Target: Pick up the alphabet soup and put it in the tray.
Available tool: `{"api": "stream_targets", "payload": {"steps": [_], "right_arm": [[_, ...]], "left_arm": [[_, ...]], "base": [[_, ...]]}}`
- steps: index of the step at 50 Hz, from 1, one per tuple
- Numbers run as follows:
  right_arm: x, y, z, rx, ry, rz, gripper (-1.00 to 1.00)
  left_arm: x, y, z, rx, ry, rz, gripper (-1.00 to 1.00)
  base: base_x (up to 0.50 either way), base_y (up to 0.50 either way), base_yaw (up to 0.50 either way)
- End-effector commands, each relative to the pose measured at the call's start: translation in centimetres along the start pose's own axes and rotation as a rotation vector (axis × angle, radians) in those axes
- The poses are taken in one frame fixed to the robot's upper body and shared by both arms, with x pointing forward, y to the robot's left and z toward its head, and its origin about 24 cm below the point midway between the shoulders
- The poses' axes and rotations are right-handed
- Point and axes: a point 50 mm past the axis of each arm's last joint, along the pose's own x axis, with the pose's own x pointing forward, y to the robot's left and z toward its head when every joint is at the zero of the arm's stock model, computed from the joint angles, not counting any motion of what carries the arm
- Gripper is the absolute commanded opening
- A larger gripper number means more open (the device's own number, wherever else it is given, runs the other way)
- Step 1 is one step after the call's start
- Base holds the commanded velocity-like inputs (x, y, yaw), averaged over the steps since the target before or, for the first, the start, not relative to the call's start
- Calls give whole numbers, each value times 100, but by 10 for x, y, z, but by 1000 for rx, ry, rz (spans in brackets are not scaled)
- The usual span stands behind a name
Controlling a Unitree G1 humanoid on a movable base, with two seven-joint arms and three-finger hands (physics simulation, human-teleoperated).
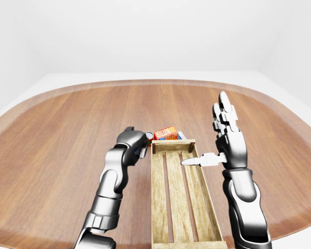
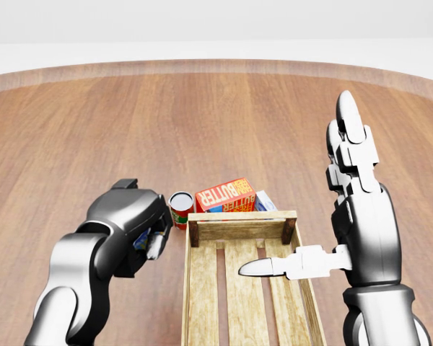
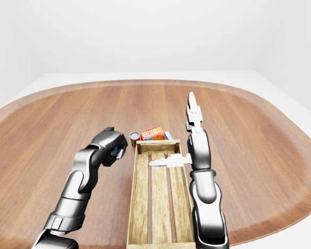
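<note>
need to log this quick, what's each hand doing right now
Left hand: curled shut beside the soup can, not gripping it; it holds a small blue item.
Right hand: open, fingers up, thumb over the wooden tray, holding nothing.
</note>
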Motion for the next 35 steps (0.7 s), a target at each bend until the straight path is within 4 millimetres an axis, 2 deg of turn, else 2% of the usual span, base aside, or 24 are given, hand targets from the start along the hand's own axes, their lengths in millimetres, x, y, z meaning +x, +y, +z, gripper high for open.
{"api": "stream_targets", "payload": {"steps": [1, 8, 35], "right_arm": [[0, 1, 0, 0, 1, 1, 100], [0, 0, 0, 1, 2, 0, 100], [-1, 0, -1, 5, 6, -3, 100]], "left_arm": [[-23, 34, 20, 4, -68, 143, -100], [-23, 35, 43, -17, -147, 150, -100], [-11, 26, 90, -77, -313, 86, -100]], "base": [[0, 0, 0], [0, 0, 0], [0, 0, 0]]}}
